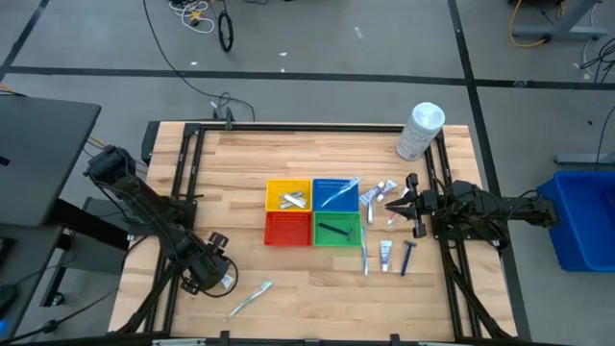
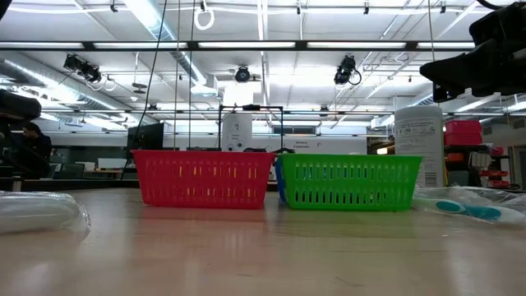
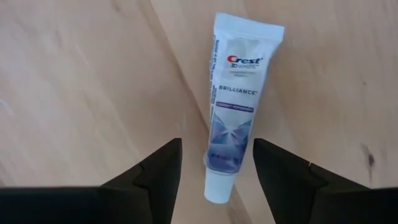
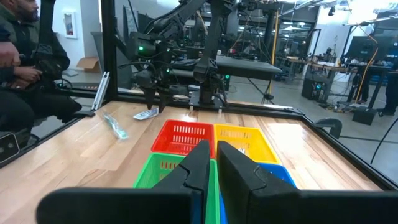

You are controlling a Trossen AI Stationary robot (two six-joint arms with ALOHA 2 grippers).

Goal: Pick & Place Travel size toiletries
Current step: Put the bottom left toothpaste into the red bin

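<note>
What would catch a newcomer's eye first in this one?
Four bright baskets, yellow, blue, red and green, sit mid-table. The left gripper, open, straddles a toothpaste tube near the table's front left; the right gripper, shut, hangs over loose toiletries beside the baskets.

Overhead looks straight down, low looks level across; both share the red basket (image 1: pixel 287 229).

Two matte black jointed arms; each end effector (image 3: pixel 216 171) (image 4: pixel 212 163) has two thick, angular black fingers, cables trailing along the links
</note>
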